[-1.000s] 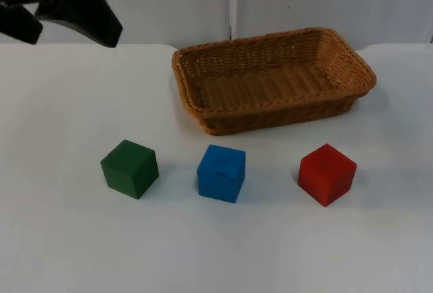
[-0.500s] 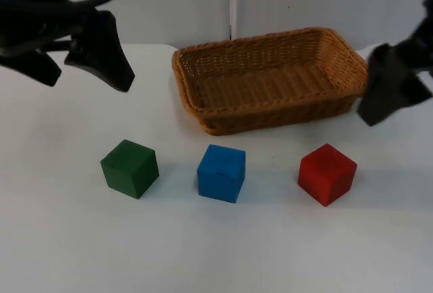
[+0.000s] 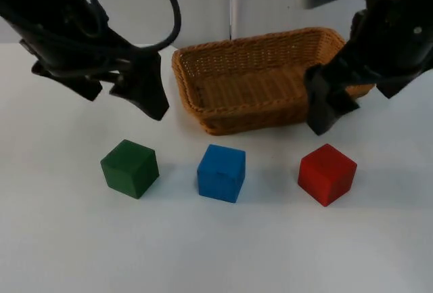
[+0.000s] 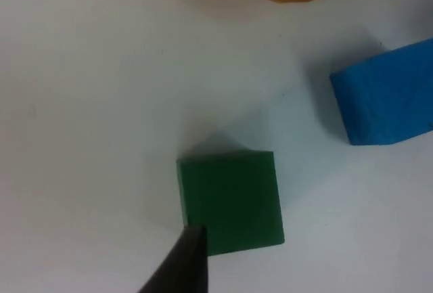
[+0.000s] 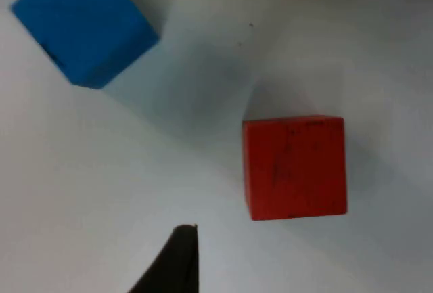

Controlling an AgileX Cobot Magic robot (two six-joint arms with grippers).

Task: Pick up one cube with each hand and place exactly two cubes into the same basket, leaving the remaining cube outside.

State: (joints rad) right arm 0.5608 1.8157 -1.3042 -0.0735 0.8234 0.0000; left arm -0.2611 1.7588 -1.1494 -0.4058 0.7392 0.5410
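Three cubes lie in a row on the white table: a green cube (image 3: 130, 168) at the left, a blue cube (image 3: 221, 172) in the middle and a red cube (image 3: 327, 174) at the right. Behind them stands a woven basket (image 3: 203, 107) with nothing in it. My left gripper (image 3: 118, 95) hangs open above and behind the green cube (image 4: 230, 198), one fingertip (image 4: 186, 262) near its edge. My right gripper (image 3: 358, 98) hangs open above and behind the red cube (image 5: 294, 168), in front of the basket's right end. Both hold nothing.
The grey partition wall (image 3: 203, 2) rises behind the basket. The blue cube (image 4: 385, 93) lies right of the green one, and the blue cube (image 5: 81, 26) is apart from the red one. Bare table lies in front of the cubes.
Both arms have come in from the upper corners and dropped toward the table, the left toward the green cube, the right toward the red cube. The cubes and basket have not moved.
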